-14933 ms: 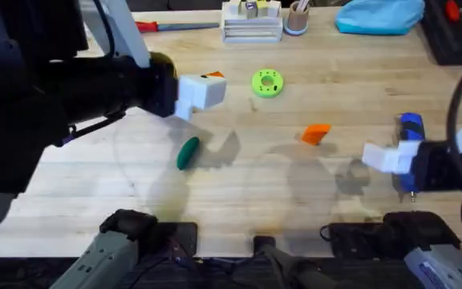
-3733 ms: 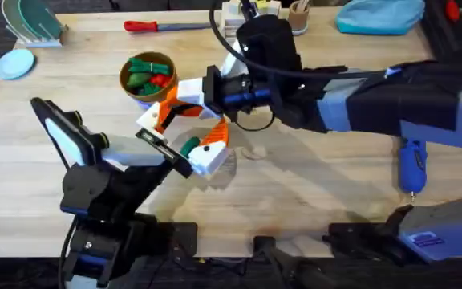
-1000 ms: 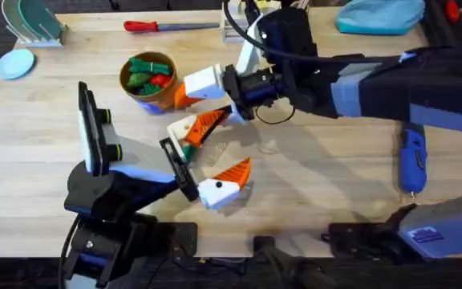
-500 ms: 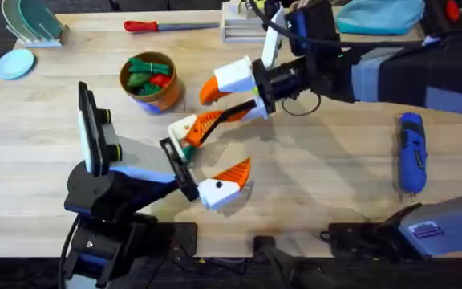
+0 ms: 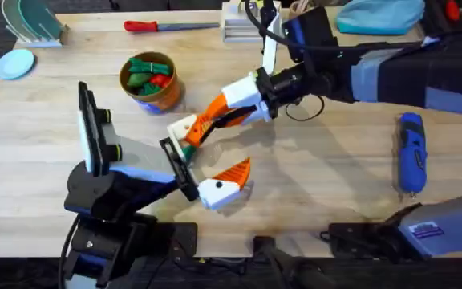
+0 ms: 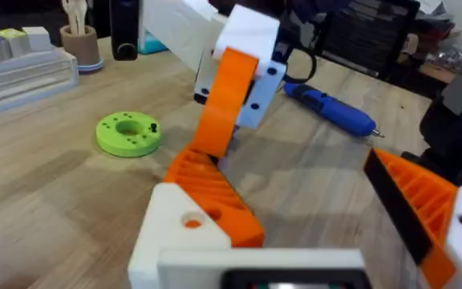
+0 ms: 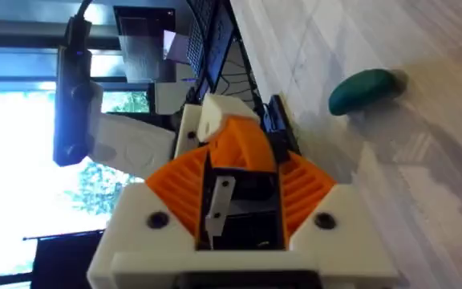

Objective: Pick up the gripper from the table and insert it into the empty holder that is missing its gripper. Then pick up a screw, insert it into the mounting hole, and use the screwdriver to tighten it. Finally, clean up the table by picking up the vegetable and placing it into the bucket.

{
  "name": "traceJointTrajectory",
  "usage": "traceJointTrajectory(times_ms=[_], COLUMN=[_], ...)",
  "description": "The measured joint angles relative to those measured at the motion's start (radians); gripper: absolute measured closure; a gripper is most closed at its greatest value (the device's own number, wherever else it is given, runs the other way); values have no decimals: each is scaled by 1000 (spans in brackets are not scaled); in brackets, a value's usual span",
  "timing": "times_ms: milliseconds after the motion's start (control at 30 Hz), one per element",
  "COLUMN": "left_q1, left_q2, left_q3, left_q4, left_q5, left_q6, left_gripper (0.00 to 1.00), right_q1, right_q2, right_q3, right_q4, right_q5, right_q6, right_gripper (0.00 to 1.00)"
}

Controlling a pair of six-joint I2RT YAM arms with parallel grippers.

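The orange gripper sits on the white holder, which is one finger of my left gripper. That gripper stands wide open above the table. My right gripper reaches in from the right and is closed on the wedge's tip. The green vegetable lies on the table under the grippers. Far right lies the blue screwdriver. The bucket stands at the back left. What looks like a small dark screw sits on a green disc.
The green disc with holes lies behind the grippers. A red-handled screwdriver, a white rack and a blue cloth line the far edge. Toy vegetables fill the bucket. A dish rack stands at the back left.
My right gripper swung right and back with its fingers spread, then came down-left onto the left arm's upper finger with its fingers closer together. The left arm has stayed still.
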Motion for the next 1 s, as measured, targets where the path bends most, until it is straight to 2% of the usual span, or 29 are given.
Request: traceJointTrajectory(times_ms=[100,200,233,700,1000], left_q1=[0,0,0,0,0], left_q2=[0,0,0,0,0], left_q3=[0,0,0,0,0], left_q4=[0,0,0,0,42], left_q5=[0,-2,-2,-6,-107], left_q6=[0,0,0,0,7], left_gripper=[9,9,9,9,9], right_q1=[0,-1,-2,-2,15], right_q2=[0,0,0,0,0], right_q3=[0,0,0,0,0], right_q4=[-1,-4,-4,10,210], right_q5=[0,-7,-9,19,70], right_q6=[-5,-6,-6,30,157], right_gripper=[686,959,983,991,992])
